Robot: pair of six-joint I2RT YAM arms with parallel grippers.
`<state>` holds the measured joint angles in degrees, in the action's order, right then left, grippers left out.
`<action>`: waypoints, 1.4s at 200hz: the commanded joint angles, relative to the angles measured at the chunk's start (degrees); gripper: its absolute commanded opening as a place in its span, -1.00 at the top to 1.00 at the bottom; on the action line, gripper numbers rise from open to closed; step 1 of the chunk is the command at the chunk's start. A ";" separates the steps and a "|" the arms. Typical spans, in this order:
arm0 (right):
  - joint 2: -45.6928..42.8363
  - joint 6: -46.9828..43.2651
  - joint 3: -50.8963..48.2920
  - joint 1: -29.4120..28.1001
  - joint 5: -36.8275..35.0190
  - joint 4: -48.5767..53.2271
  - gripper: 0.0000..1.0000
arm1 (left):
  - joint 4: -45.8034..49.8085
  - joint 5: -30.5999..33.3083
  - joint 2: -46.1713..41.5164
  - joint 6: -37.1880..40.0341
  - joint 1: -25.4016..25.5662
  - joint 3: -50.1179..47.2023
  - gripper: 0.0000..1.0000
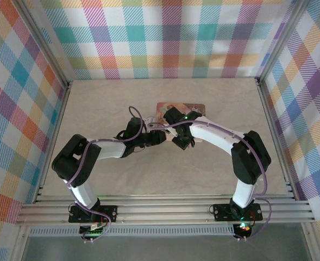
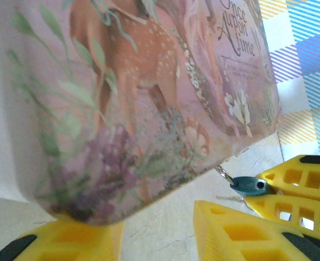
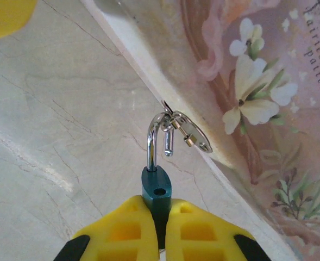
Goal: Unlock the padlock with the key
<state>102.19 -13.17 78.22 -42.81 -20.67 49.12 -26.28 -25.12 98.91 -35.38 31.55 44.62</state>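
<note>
- Right wrist view: the right gripper (image 3: 158, 209) pinched the teal body of the padlock (image 3: 157, 187) between its yellow fingers, just off the book's (image 3: 257, 81) edge.
- That view best showed the shackle (image 3: 151, 138). Its long leg sat in the body, its short leg hung free above it, and its bend was hooked through the hasp (image 3: 195, 138) on the book's edge.
- Left wrist view: the left gripper (image 2: 154, 239) was part open under the book's near corner, with bare table (image 2: 160, 228) showing between the fingers. One finger lay beneath the book; whether it touched could not be told.
- That view also caught the padlock from the side, beside the book's corner.
- Top view: the left arm (image 1: 108, 148) and right arm (image 1: 225, 136) bent inward from their bases, wrists meeting at the book's near edge.
</note>
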 commanded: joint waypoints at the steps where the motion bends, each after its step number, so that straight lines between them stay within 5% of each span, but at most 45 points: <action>1: 0.12 -3.52 0.50 -0.87 -0.65 -3.33 1.00 | 3.53 1.27 -2.89 3.25 -0.70 -1.64 0.26; 180: -2.53 -14.28 -7.31 -2.90 -4.48 -24.95 1.00 | 10.30 7.68 -11.67 6.08 -0.70 -8.28 0.25; 239: -1.29 -19.72 -5.79 -2.89 0.17 -29.25 1.00 | 17.28 13.06 -19.58 6.90 -0.74 -11.37 0.19; 280: -1.37 -10.78 -0.15 -2.90 7.69 -24.54 1.00 | 26.28 19.65 -25.01 6.72 -0.70 -10.14 0.03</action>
<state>101.80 -29.76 73.12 -45.36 -19.05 23.33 -7.53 -10.87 77.19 -29.47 31.35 33.89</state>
